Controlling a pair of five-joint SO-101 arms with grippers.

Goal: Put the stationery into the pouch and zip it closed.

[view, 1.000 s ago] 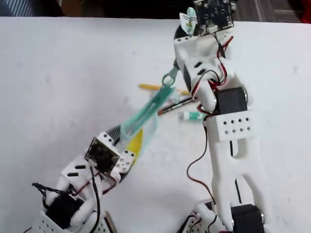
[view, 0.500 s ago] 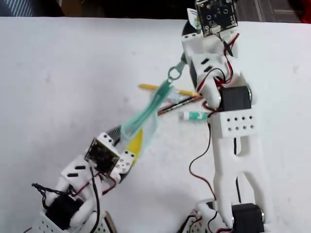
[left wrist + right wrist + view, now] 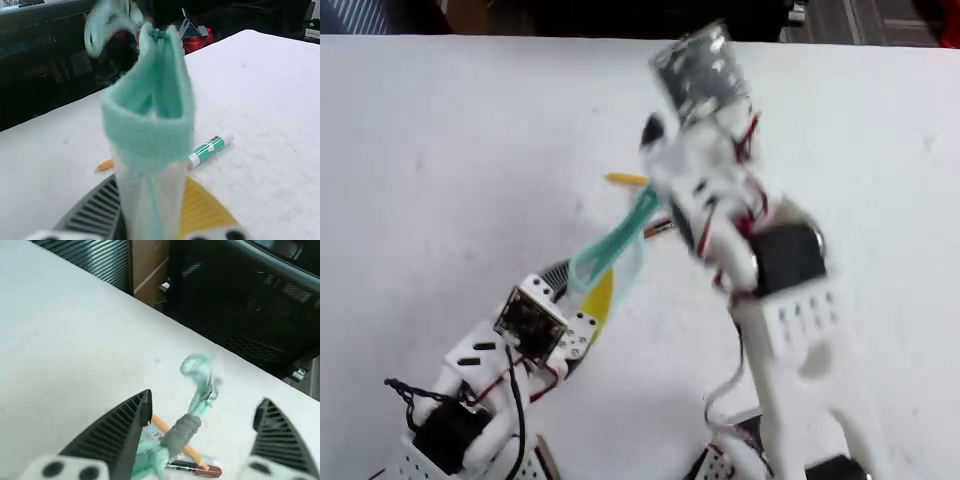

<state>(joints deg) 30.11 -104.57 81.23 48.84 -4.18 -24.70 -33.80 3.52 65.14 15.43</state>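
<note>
one pouch (image 3: 150, 125) pinched in left tool (image 3: 150, 192), right tool (image 3: 205, 402) spread above it

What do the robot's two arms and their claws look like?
Both arms are white plastic with black motor blocks and red and black cables. The right arm has a bracket dotted with small round holes; the left arm carries a dark square circuit board. The left claw has one grey ribbed finger and one yellow finger. The right claw has two black ribbed, wedge-shaped fingers.
</note>
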